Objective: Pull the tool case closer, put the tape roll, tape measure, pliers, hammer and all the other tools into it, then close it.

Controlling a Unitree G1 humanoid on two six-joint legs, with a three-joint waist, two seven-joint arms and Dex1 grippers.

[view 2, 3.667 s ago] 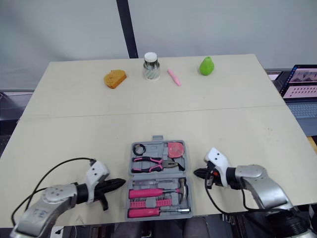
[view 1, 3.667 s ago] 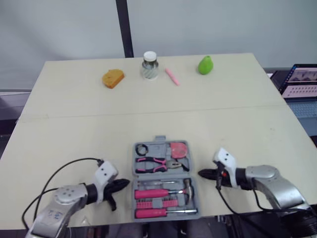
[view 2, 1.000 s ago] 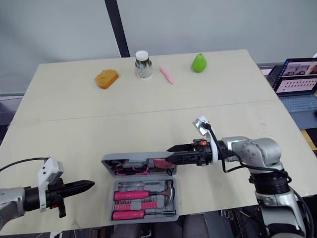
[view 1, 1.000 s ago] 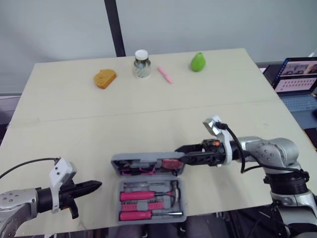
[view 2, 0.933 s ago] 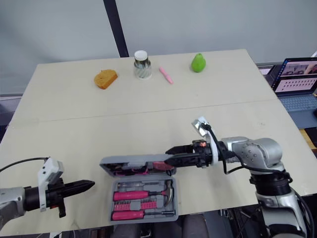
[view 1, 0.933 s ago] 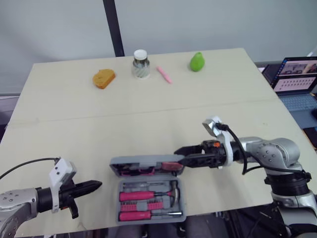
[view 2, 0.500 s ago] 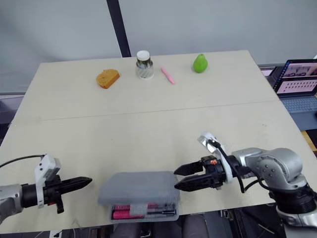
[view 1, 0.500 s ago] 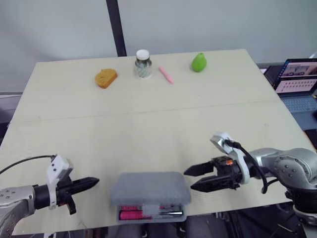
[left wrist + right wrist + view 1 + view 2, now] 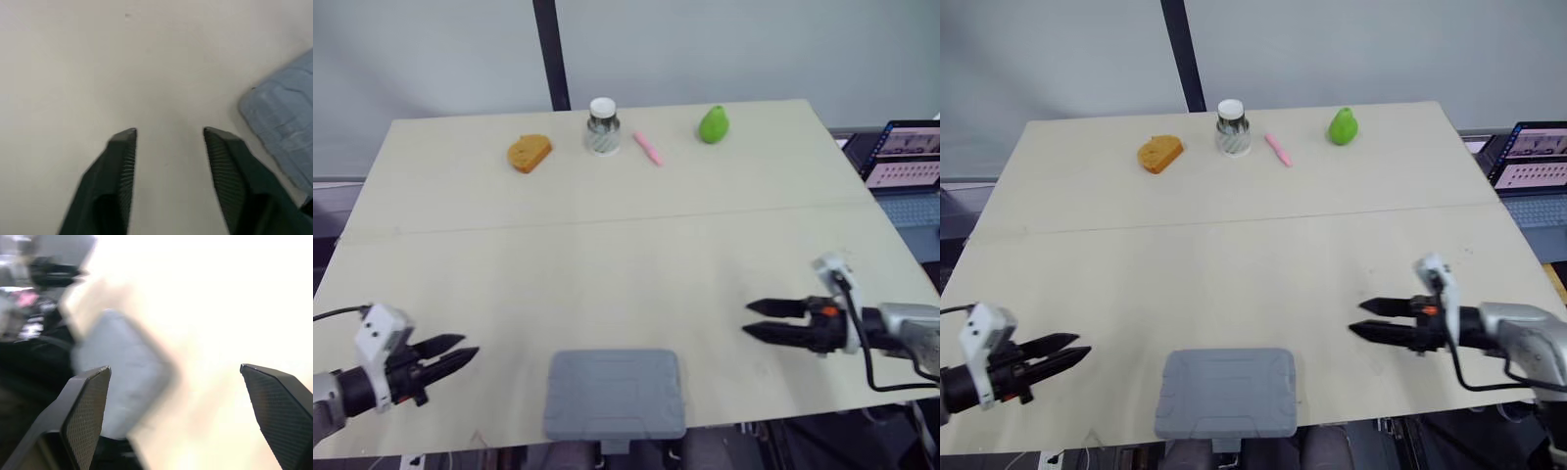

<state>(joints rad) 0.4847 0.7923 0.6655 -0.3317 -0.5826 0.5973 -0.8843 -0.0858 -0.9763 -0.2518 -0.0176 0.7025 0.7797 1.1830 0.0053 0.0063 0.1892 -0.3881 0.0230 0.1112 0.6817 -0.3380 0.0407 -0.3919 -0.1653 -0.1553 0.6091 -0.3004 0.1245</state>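
Note:
The grey tool case (image 9: 615,394) lies with its lid down at the table's front edge, and none of the tools inside can be seen. My left gripper (image 9: 450,353) hovers open to the left of the case, clear of it, with nothing between its fingers (image 9: 120,161). The case's corner (image 9: 281,132) appears in the left wrist view. To the right of the case my right gripper (image 9: 752,320) stands open and empty, well apart from it. The case (image 9: 122,377) is a blurred grey shape in the right wrist view.
At the table's far edge sit an orange sponge-like piece (image 9: 530,153), a jar with a white lid (image 9: 602,127), a pink pen (image 9: 650,149) and a green pear-shaped object (image 9: 713,124). A laptop (image 9: 906,157) is off the table to the right.
The case lid has dropped fully down, hiding the tools. My right gripper pulled back to the right, away from the case. My left gripper went from shut to open.

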